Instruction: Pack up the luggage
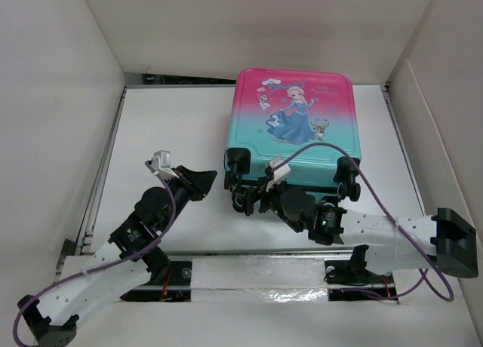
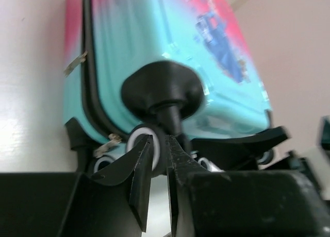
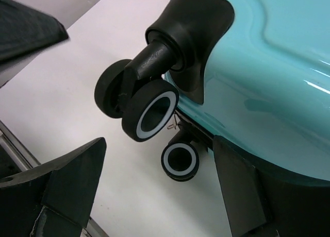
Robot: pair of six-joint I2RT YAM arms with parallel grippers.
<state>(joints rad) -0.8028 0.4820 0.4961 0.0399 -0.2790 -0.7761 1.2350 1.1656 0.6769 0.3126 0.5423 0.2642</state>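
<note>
The luggage (image 1: pixel 294 121) lies flat and zipped shut at the back centre of the white table, princess print up, black wheels toward the arms. It also shows in the left wrist view (image 2: pixel 154 36) and the right wrist view (image 3: pixel 273 67). My left gripper (image 1: pixel 210 179) is shut and empty, just left of the near-left wheel (image 1: pixel 236 160); in its own view the gripper (image 2: pixel 161 139) points at that wheel (image 2: pixel 142 142). My right gripper (image 1: pixel 249 194) is open at the case's near edge; in its own view the gripper (image 3: pixel 154 190) holds nothing, with two wheels (image 3: pixel 150 109) just beyond the fingers.
White walls enclose the table on the left, back and right. A metal rail (image 1: pixel 102 181) runs along the left edge. A foil-covered bar (image 1: pixel 256 275) lies at the near edge between the arm bases. A purple cable (image 1: pixel 377 192) loops over the right arm.
</note>
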